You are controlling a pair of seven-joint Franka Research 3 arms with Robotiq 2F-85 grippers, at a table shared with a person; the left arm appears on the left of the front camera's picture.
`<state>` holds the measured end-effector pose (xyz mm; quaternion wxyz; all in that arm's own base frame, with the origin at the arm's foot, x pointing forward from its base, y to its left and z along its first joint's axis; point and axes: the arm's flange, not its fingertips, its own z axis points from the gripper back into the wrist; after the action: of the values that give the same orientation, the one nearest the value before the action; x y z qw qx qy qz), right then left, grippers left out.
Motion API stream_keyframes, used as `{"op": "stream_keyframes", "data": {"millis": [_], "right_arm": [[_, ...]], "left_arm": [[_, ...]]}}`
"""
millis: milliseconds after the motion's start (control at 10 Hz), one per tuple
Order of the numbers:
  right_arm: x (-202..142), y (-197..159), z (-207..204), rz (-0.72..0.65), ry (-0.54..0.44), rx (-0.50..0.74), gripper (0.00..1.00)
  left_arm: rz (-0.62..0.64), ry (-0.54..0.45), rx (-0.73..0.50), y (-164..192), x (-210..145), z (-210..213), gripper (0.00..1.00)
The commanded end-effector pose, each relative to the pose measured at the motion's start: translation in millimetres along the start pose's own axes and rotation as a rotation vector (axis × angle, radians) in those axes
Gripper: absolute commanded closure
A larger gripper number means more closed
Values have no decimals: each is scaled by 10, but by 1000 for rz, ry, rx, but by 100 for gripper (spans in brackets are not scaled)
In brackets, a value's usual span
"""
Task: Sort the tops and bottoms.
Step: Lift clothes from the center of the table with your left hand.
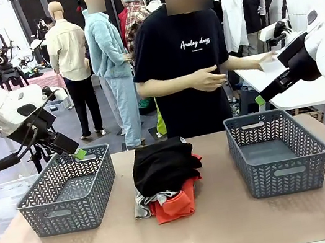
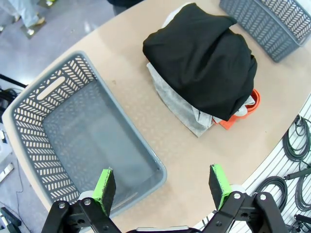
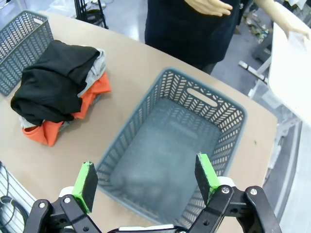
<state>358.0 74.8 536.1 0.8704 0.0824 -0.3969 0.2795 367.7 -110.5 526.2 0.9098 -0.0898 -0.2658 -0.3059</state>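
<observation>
1. The left gripper [image 2: 161, 183] hangs in the air with its jaws spread wide. Nothing is between the green pads.
2. The right gripper [image 3: 146, 180] is just as wide open and also holds nothing.
3. The clothes lie in one pile on the table [image 1: 231, 223], apart from both grippers and touched by neither.
4. From the left gripper, the pile is ahead and lower, off toward its right finger. The grey left basket [image 2: 39, 92] sits under and ahead of its left finger.
5. From the right gripper, the pile is farther ahead, well off to its left finger's side. It lies past the corner of the grey right basket [image 3: 214, 104], which is directly below those jaws.
6. The black garment [image 2: 201, 58] lies on top of the pile, bunched and folded over, and covers most of it.
7. The orange T-shirt [image 2: 245, 104] sticks out from under the black one at the end of the pile nearest the robot.
8. Grey cloth [image 2: 175, 104] shows along the pile's lower edge on the left gripper's side. How many grey pieces there are I cannot tell.
9. The pile's long axis runs from the far side of the table toward the robot's side, between the two baskets. The black end points away from the grippers and the orange end points toward them.
</observation>
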Motion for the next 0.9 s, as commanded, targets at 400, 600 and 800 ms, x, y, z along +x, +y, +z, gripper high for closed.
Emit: {"op": "stream_keyframes", "data": {"millis": [400,600,800], "right_arm": [[8,4,-13,-19,-15,6,0],[8,4,-13,-19,-15,6,0],[8,4,-13,-19,-15,6,0]], "left_arm": [[-8,4,1,20,-6,0,0],[-8,4,1,20,-6,0,0],[-8,4,1,20,-6,0,0]]}}
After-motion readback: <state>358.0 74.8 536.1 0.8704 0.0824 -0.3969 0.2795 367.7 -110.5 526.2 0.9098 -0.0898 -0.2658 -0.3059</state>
